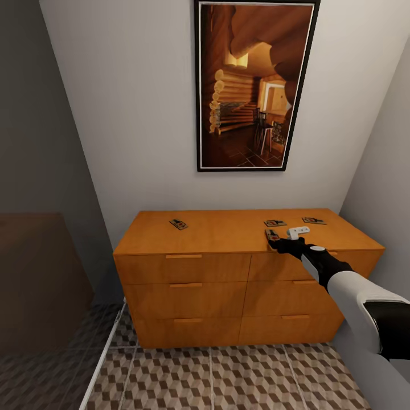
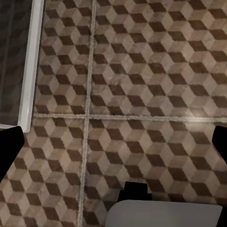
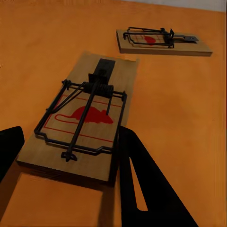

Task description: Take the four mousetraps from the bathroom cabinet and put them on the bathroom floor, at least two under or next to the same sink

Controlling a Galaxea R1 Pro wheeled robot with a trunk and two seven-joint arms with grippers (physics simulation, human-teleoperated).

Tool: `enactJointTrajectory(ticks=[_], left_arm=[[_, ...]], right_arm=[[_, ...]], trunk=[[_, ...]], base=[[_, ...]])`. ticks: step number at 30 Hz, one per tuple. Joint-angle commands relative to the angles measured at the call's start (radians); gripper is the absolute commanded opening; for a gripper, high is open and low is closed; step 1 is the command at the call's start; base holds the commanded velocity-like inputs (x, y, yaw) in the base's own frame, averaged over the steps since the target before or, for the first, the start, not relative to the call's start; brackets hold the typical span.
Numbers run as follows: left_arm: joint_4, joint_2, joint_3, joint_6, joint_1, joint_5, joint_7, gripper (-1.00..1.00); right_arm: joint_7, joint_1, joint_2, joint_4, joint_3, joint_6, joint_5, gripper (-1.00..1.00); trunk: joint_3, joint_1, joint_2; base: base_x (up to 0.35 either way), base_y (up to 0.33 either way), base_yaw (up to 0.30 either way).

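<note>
**Ana:** Fingers first: what is the right gripper [image 1: 275, 241] doing in the head view?

**Ben:** Its dark fingers reach over the front edge of the cabinet [image 1: 228, 232] top and meet the nearest mousetrap [image 1: 272, 234]. Spread or pinching cannot be told from here. Three more lie on the same top: the second mousetrap [image 1: 275, 223] just behind it, the right mousetrap [image 1: 314, 220] near the back right, and the far-left mousetrap [image 1: 178, 224] well apart. A small white piece [image 1: 298, 232] lies just beside the gripper.

**Ana:** And around the cabinet?

**Ben:** All six drawers are shut. A framed picture [image 1: 255, 85] hangs on the wall above, and the bathroom floor [image 1: 228, 381] with its cube pattern runs below.

**Ana:** Left wrist view?

**Ben:** The left gripper [image 2: 113, 142] hangs over cube-patterned tiles [image 2: 142, 71]. Its two dark fingertips [image 2: 9, 144] sit at opposite edges, spread wide, nothing between them. A white strip [image 2: 33, 61] edges the tiles.

**Ana:** Right wrist view?

**Ben:** The right gripper [image 3: 71, 156] has its fingers spread on either side of the near trap [image 3: 82, 116], a wooden slab printed with a red mouse. One finger [image 3: 142, 189] touches its long edge; the other sits apart at the far side. Another trap [image 3: 161, 41] lies beyond.
</note>
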Motion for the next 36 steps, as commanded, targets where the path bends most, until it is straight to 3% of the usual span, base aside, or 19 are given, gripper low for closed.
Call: enactJointTrajectory(ticks=[1, 15, 28, 32, 36], left_arm=[[0.001, 0.0, -0.003, -0.003, -0.001, -0.001, 0.006, 1.0], [0.002, 0.0, -0.003, -0.003, -0.001, 0.0, 0.006, 1.0], [0.011, 0.0, -0.009, -0.003, -0.001, -0.001, 0.006, 1.0], [0.011, 0.0, -0.009, -0.004, -0.001, -0.001, 0.006, 1.0], [0.011, 0.0, -0.009, -0.004, -0.001, -0.001, 0.005, 1.0]], right_arm=[[0.0, 0.0, -0.001, -0.005, 0.007, 0.002, 0.001, -1.0], [0.0, 0.0, -0.005, -0.073, 0.007, 0.031, 0.001, -1.0], [-0.003, 0.0, -0.028, -0.282, 0.005, 0.223, 0.002, -1.0], [-0.004, 0.0, -0.033, -0.375, 0.005, 0.316, 0.002, -1.0], [-0.02, 0.0, -0.037, -0.405, 0.006, 0.349, 0.002, -1.0]], trunk=[[-0.001, 0.0, -0.001], [-0.001, 0.0, -0.001], [-0.001, 0.0, -0.001], [-0.001, 0.0, -0.001], [-0.001, 0.0, -0.001]], base=[[0.0, 0.0, 0.0], [0.0, 0.0, 0.0], [-0.016, 0.0, 0.0], [-0.222, 0.0, 0.0], [-0.3, 0.0, 0.0]])
